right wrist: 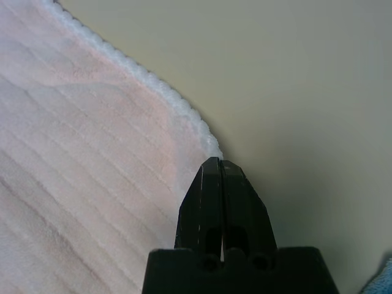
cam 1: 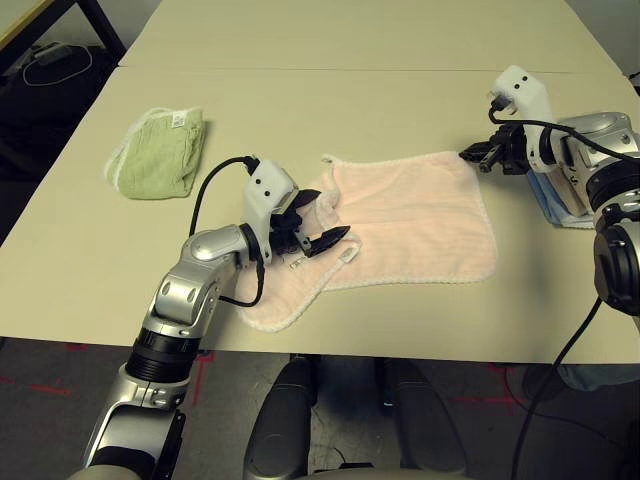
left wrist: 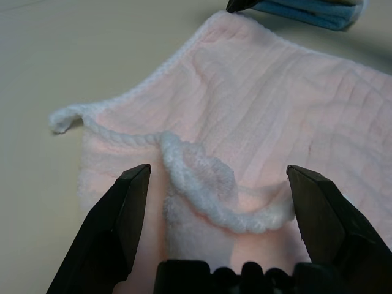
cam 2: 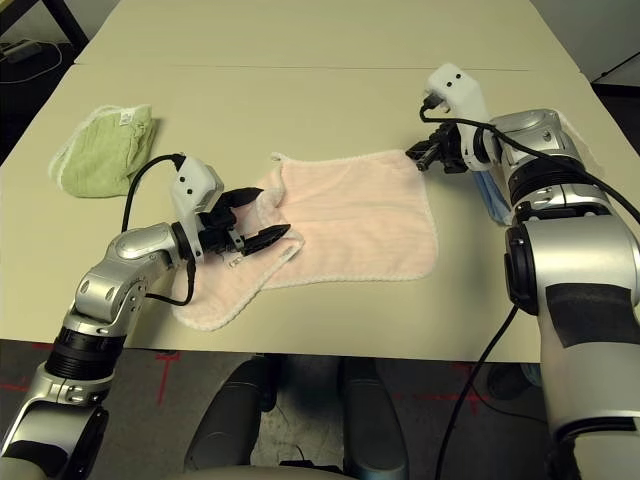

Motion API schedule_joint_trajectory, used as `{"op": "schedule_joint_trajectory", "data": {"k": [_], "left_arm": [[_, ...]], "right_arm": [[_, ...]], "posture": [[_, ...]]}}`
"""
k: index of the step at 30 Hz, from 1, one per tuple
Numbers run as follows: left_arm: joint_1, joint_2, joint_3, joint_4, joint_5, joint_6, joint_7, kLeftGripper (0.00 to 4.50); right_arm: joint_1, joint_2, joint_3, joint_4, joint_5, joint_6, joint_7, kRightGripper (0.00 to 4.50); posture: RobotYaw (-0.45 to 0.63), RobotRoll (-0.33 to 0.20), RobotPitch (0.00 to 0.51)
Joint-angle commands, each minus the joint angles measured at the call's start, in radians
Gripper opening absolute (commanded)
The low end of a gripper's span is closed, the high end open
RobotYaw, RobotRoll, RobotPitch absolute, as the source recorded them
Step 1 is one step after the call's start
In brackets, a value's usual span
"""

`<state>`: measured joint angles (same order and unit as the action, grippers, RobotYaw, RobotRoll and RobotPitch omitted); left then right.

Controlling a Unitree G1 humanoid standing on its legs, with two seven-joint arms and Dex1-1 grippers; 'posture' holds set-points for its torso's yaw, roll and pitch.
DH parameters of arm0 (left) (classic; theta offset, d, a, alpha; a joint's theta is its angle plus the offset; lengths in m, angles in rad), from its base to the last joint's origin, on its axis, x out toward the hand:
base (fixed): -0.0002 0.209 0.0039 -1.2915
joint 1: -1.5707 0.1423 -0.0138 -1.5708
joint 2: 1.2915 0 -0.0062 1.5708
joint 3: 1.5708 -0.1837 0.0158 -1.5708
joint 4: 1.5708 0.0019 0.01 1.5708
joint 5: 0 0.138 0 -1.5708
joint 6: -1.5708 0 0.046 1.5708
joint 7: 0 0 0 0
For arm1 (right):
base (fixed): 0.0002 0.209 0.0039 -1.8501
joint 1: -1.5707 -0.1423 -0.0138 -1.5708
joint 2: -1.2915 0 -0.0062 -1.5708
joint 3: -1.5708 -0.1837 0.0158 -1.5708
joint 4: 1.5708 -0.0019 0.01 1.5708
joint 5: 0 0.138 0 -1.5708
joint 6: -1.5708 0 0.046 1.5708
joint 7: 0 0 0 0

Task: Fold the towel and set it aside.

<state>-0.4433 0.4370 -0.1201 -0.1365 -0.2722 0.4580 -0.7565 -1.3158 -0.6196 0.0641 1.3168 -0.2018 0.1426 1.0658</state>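
Note:
The pale pink towel (cam 1: 410,215) lies mostly flat near the table's front edge, and its near-left part is bunched and folded over. My left gripper (cam 1: 325,222) hovers open over that bunched part, with the white corded edge (left wrist: 202,184) between its fingers (left wrist: 122,208) and untouched. My right gripper (cam 1: 468,155) is at the towel's far right corner (right wrist: 208,144). Its fingers are pressed together on the very tip of that corner. The towel still rests on the table there.
A light green towel (cam 1: 160,150) lies folded at the far left of the table (cam 1: 350,90). A folded blue cloth (cam 1: 550,205) sits under my right forearm at the right edge. The table's front edge runs just below the pink towel.

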Motion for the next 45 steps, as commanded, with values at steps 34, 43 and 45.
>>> {"op": "schedule_joint_trajectory", "data": {"k": [34, 43, 45], "left_arm": [[-0.01, 0.012, 0.003, 0.11, 0.009, -0.009, 0.0, 4.5], [-0.026, 0.015, -0.007, 0.157, 0.021, -0.022, -0.01, 4.5], [-0.032, 0.004, -0.005, 0.165, 0.016, -0.022, -0.005, 4.5]], "right_arm": [[0.404, 0.047, -0.251, -0.777, 0.445, -0.193, -0.047, 0.03], [0.26, 0.033, -0.16, -0.632, 0.308, -0.613, -0.092, 0.03], [0.227, 0.035, -0.148, -0.6, 0.294, -0.681, -0.099, 0.03]], "posture": [[0.04, 0.0, 0.165], [0.02, 0.0, 0.135], [0.02, 0.0, 0.129]]}}
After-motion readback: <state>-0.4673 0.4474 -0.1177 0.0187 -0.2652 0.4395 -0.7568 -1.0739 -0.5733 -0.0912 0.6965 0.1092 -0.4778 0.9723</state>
